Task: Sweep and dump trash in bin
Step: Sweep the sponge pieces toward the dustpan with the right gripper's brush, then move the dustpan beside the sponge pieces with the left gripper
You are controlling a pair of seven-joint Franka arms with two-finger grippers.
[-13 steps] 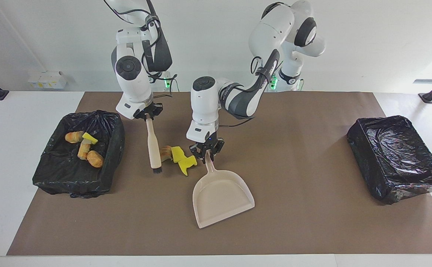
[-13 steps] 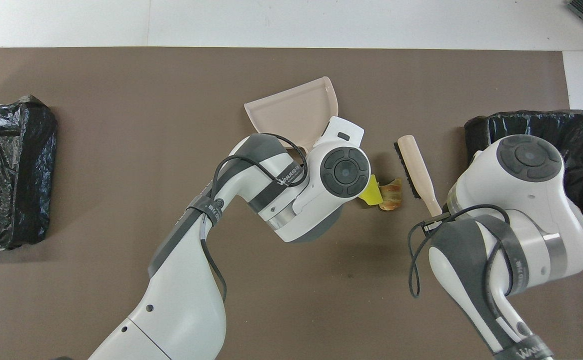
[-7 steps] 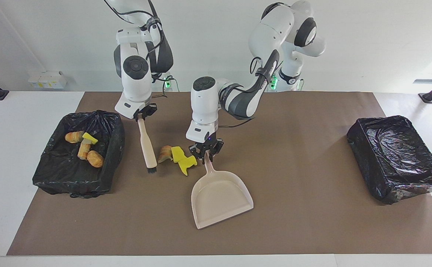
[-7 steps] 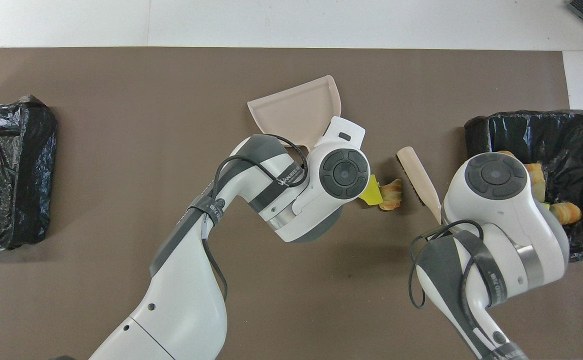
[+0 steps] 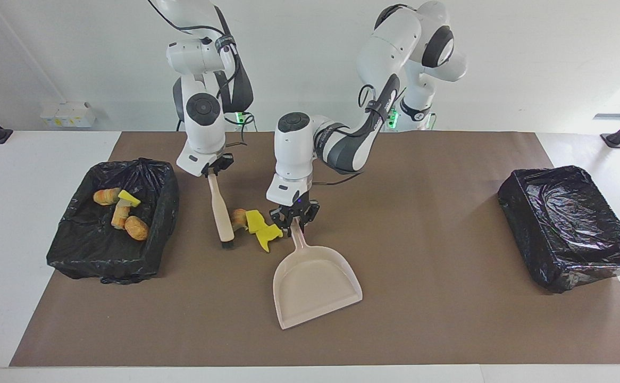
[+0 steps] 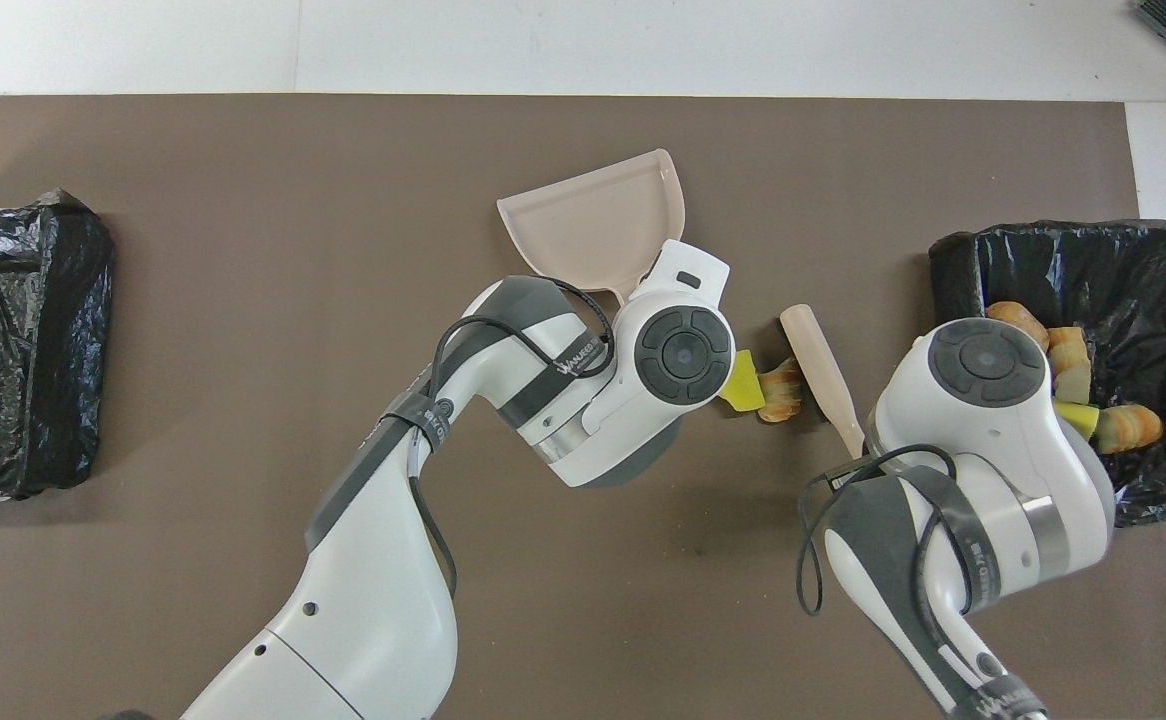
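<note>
Facing view, lower centre: the beige dustpan [image 5: 316,285] lies on the brown mat [image 5: 448,319] of the bench [image 5: 1,213], pan mouth toward the bottom of the frame, handle rising toward frame centre. The left claw [image 5: 294,217] is closed on the top of that handle. Just left of it, at frame centre, three loose pieces of trash [image 5: 257,226] lie on the mat: two yellow sponge chunks and one tan striped lump, clustered together. At their left the brush [image 5: 221,215] stands tilted, bristles down at the mat, touching the tan lump; the right claw [image 5: 213,167] is closed on the upper end of its handle. At mid-left of the frame the black-lined bin [image 5: 156,213] holds four further pieces [image 5: 121,208]. At mid-right a second black-lined bin [image 5: 565,223] stands well apart. Overhead view: dustpan [image 6: 593,215] upper centre, brush [image 6: 815,365] and loose trash [image 6: 768,385] right of centre, filled bin [image 6: 1063,260] at the right edge
</note>
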